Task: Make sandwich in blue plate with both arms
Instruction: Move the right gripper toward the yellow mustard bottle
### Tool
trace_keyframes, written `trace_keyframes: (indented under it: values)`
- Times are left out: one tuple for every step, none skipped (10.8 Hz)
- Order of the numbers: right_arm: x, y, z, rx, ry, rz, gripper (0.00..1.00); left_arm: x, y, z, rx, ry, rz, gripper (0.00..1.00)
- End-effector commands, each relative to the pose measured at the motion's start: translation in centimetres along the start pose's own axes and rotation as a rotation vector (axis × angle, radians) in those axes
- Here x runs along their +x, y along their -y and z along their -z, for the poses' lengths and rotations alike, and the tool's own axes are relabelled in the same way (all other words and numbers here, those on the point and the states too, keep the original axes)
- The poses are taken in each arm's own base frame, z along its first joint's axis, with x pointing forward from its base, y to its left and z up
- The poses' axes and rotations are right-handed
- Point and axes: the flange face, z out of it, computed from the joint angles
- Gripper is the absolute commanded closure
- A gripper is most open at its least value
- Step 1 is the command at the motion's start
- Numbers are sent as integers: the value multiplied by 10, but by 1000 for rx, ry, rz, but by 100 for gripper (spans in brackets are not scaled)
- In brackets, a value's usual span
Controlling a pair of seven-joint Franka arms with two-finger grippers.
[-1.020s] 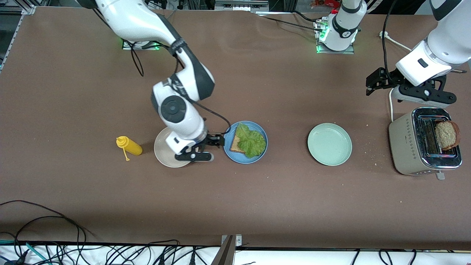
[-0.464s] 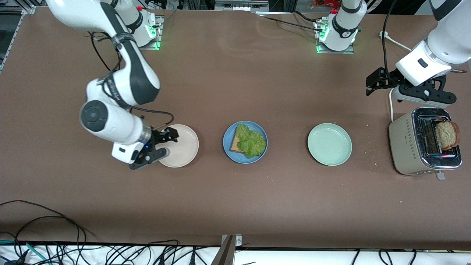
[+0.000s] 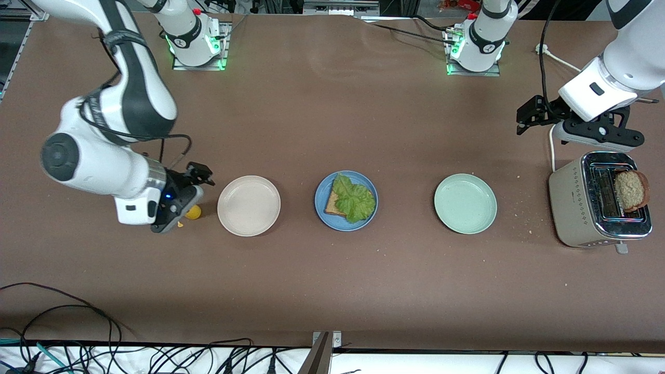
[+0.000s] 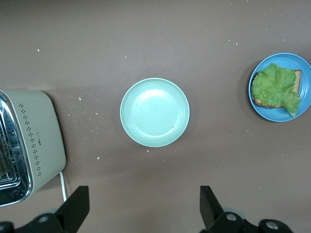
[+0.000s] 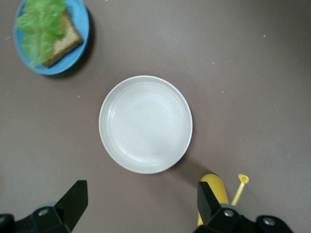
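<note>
The blue plate [image 3: 367,187] sits mid-table with one bread slice [image 3: 331,208] under a green lettuce leaf [image 3: 355,199]. It also shows in the left wrist view [image 4: 306,94] and the right wrist view [image 5: 80,13]. A second bread slice [image 3: 630,190] stands up out of the toaster [image 3: 574,208]. My right gripper [image 3: 174,208] is open and empty above the yellow bottle [image 3: 193,212]; its wrist view [image 5: 141,206] shows the bottle [image 5: 214,186] by one finger. My left gripper [image 3: 597,134] waits open and empty above the table beside the toaster, in its wrist view [image 4: 145,208] too.
An empty beige plate [image 3: 249,205] lies between the yellow bottle and the blue plate. An empty pale green plate [image 3: 465,203] lies between the blue plate and the toaster. Crumbs lie around the toaster. Cables run along the table's front edge.
My right arm has swung away from the blue plate, over the beige plate, to above the yellow bottle at its end of the table. The left arm has not moved.
</note>
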Motion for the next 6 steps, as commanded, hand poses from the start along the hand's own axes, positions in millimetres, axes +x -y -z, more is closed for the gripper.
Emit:
trace_keyframes:
  values:
    - [-45,-28,22,61,-27,213,0,-3,-1,7,-11,-1,-7,0]
    - [-62,-44,26,82,-31,247,0,-3,-1,7,-11,-1,-7,0]
    - [-78,-64,25,102,-57,295,0,-3,-1,7,-11,-1,-7,0]
    - [-92,-82,20,115,-73,340,0,-3,-1,7,-11,-1,-7,0]
    - [-106,-99,15,128,-93,383,0,-3,-1,7,-11,-1,-7,0]
    - [-120,-116,5,144,-112,422,0,-3,-1,7,-11,-1,-7,0]
